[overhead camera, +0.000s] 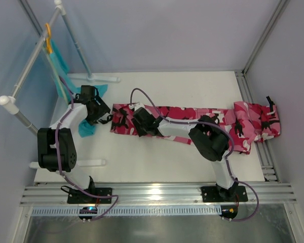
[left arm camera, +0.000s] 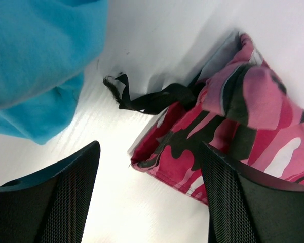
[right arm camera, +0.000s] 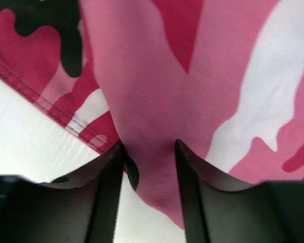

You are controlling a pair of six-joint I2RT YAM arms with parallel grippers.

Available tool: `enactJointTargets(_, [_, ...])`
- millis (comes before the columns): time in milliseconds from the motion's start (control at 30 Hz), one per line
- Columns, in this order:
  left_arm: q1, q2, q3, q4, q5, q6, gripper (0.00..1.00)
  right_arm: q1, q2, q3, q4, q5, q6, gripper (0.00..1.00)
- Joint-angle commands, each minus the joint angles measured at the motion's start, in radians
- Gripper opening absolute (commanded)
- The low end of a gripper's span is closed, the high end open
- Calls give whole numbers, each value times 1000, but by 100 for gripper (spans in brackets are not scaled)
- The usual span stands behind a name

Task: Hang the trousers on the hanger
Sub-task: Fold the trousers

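The pink camouflage trousers (overhead camera: 202,121) lie stretched flat across the table, left to right. My right gripper (overhead camera: 138,125) sits on their left part. In the right wrist view its fingers (right arm camera: 109,187) are closing on a raised fold of the pink cloth (right arm camera: 152,167), which fills the gap between them. My left gripper (overhead camera: 102,117) is at the trousers' left end and stands open (left arm camera: 149,190) over bare table. The cloth's corner (left arm camera: 182,157) and a black drawstring (left arm camera: 147,101) lie just ahead of it. The orange hanger (overhead camera: 58,76) hangs on the rack at the far left.
A white tube rack (overhead camera: 28,68) stands along the left edge, with feet on the table (overhead camera: 96,78). An orange hanger (overhead camera: 48,39) and a teal garment (overhead camera: 86,126) hang from it, the garment's end trailing beside my left gripper (left arm camera: 35,66). An aluminium rail (overhead camera: 253,101) borders the right.
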Motion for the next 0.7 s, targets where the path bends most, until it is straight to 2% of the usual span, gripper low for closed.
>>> enactJointTargets(0, [34,-38,44,17,2,-13,78,11,-70,-98,4,10,67,44])
enactJointTargets(33, [36,-38,53,12,3,-11,79,11,-76,-110,8,-7,72,32])
enactJointTargets(133, [38,-40,72,5,14,-4,78,15,-102,-135,-51,-11,93,13])
enactJointTargets(167, [38,-43,73,0,20,-2,78,17,-116,-162,-63,-7,99,8])
enactJointTargets(233, [38,-47,67,-3,31,1,78,17,-150,-204,-85,-16,111,5])
enactJointTargets(433, [28,-83,-17,54,140,33,79,15,-363,-418,-133,-68,170,5])
enactJointTargets(567, [-4,-83,-32,63,216,110,79,17,-509,-526,-148,-82,199,18])
enactJointTargets(600, [-11,-81,-32,63,247,121,78,17,-524,-528,-139,-97,194,23])
enactJointTargets(667, [-41,-87,-23,52,261,145,78,17,-549,-508,-137,-132,196,27])
